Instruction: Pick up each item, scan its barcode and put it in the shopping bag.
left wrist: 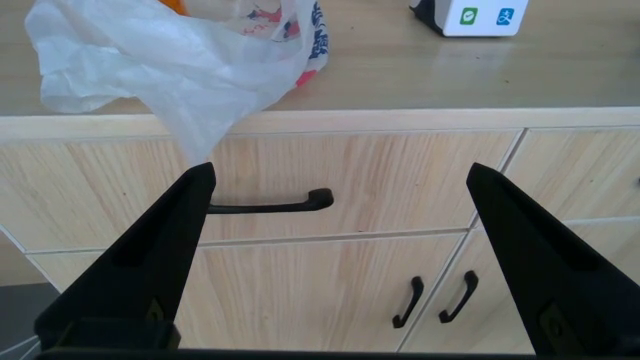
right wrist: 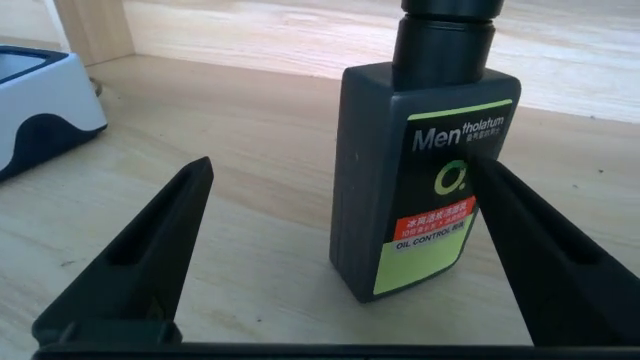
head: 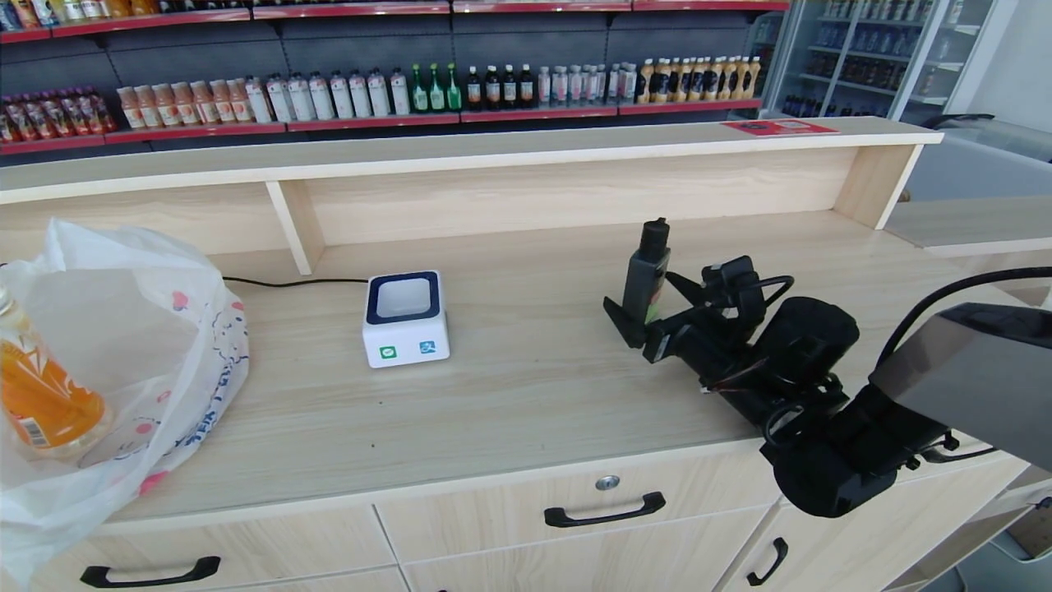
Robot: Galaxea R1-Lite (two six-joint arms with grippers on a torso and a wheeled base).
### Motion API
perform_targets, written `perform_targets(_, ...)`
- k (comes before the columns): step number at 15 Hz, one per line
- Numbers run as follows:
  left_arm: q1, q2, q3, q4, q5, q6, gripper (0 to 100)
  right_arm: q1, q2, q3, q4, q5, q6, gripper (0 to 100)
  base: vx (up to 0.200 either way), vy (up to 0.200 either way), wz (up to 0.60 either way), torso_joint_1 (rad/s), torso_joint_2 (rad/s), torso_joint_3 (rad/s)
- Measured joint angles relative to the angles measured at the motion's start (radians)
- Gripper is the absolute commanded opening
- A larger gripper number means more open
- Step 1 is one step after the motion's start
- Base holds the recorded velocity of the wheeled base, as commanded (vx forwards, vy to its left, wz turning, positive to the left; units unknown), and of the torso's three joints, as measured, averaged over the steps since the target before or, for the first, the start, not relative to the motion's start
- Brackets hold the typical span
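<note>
A black bottle point(head: 647, 275) with a green label stands upright on the wooden counter point(head: 534, 386), right of centre. My right gripper point(head: 649, 311) is open around it, one finger on each side. In the right wrist view the bottle point(right wrist: 420, 190) stands between the wide-spread fingers point(right wrist: 150, 260), closer to one of them. The white barcode scanner point(head: 406, 319) sits mid-counter. A white plastic shopping bag point(head: 123, 345) lies at the left edge with an orange drink bottle point(head: 41, 386) inside. My left gripper point(left wrist: 340, 260) is open and holds nothing, at about counter level, facing the drawer fronts point(left wrist: 300, 170).
A raised wooden ledge point(head: 493, 152) with an upright divider point(head: 296, 226) runs along the counter's back. The scanner's black cable point(head: 288, 284) trails left toward the bag. Drawers with black handles point(head: 604, 511) are under the counter. Store shelves of bottles stand behind.
</note>
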Motion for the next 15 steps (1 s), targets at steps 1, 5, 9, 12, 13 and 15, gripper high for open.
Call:
perform_targets(1,0.000,0.000,0.000,0.000,0.000,0.000,100,-0.016,0.000,0.000,0.000,0.000,0.000,100,0.000,0.000,0.00,0.000,0.00,0.000)
perform_targets(5,0.000,0.000,0.000,0.000,0.000,0.000,100,-0.045,0.008,-0.020,0.000,0.000,0.000,100,0.000,0.000,0.00,0.000,0.00,0.000)
perform_targets(9,0.000,0.000,0.000,0.000,0.000,0.001,100,-0.036,0.033,-0.073,0.000,0.000,0.005,100,0.000,0.000,0.00,0.000,0.00,0.000)
perform_targets(12,0.000,0.000,0.000,-0.001,0.000,0.000,100,-0.034,0.053,-0.101,0.000,0.000,0.005,100,0.000,0.000,0.00,0.000,0.00,0.000)
perform_targets(13,0.000,0.000,0.000,0.000,0.000,0.000,100,-0.034,0.061,-0.113,0.000,0.000,0.005,100,0.000,0.000,0.00,0.000,0.00,0.000)
perform_targets(15,0.000,0.000,0.000,-0.001,0.000,0.001,100,-0.034,0.070,-0.125,0.000,0.000,0.010,100,0.000,0.000,0.00,0.000,0.00,0.000)
